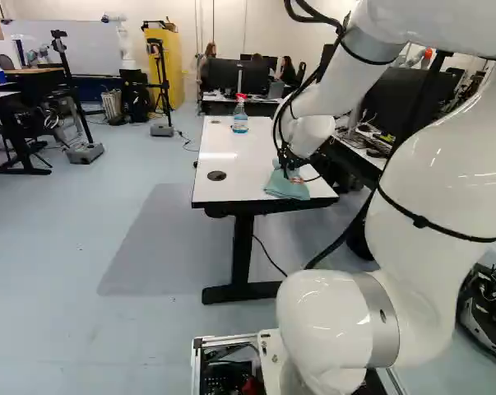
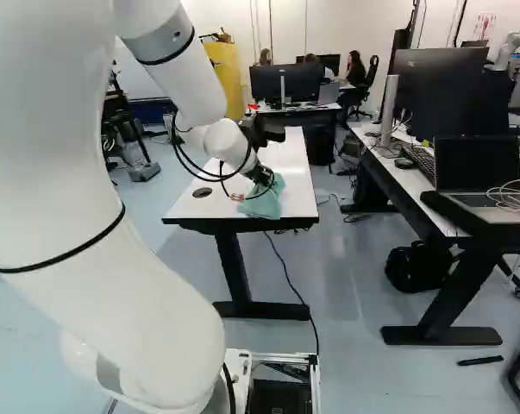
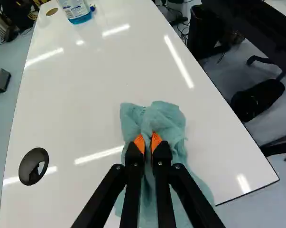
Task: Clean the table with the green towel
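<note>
"Pinching a bunched fold of the green towel (image 3: 164, 121), the black gripper (image 2: 266, 181) leans over a white table (image 3: 86, 109), its two fingers clamped on the cloth from both sides, orange pads (image 3: 139, 143) pressed against it."

"And the rest of the towel?"

"Spread just ahead of the fingertips and back beneath the fingers, near the table's closest edge. It appears to rest on the surface, though the fingers cover part of it."

"What surrounds the scene?"

"Left of the gripper, a round black cap (image 3: 33, 166) sits in the tabletop. Well ahead, a red-topped bottle (image 1: 240, 119) of blue liquid stands upright. Off to the gripper's right, beyond the table, a black bag (image 2: 410, 267) lies on the floor."
</note>
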Motion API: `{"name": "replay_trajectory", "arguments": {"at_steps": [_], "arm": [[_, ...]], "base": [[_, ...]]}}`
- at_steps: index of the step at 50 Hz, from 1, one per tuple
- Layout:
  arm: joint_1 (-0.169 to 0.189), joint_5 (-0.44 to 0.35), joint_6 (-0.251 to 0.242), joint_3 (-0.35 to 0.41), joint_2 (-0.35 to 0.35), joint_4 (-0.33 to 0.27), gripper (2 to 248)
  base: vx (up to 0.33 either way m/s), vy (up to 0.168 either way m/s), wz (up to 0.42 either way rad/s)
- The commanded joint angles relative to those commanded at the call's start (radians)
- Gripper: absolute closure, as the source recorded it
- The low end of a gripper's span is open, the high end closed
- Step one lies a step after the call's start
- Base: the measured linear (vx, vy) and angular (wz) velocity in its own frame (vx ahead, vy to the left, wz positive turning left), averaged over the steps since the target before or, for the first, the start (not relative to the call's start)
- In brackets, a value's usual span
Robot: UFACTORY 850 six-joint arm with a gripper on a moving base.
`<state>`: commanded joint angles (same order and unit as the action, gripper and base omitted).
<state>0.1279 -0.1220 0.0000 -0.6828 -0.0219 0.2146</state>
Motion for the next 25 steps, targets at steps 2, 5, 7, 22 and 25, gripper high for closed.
{"name": "replay_trajectory", "arguments": {"at_steps": [2, 5, 7, 22, 25], "arm": [[-0.006, 0.000, 0.000, 0.000, 0.000, 0.000, 212], [-0.014, 0.000, 0.000, 0.000, 0.000, 0.000, 212], [-0.020, 0.000, 0.000, 0.000, 0.000, 0.000, 212], [-0.068, 0.000, 0.000, 0.000, 0.000, 0.000, 212], [-0.077, 0.000, 0.000, 0.000, 0.000, 0.000, 212]], "base": [[0.000, 0.000, 0.000], [0.000, 0.000, 0.000], [0.000, 0.000, 0.000], [0.000, 0.000, 0.000], [0.000, 0.000, 0.000]]}}
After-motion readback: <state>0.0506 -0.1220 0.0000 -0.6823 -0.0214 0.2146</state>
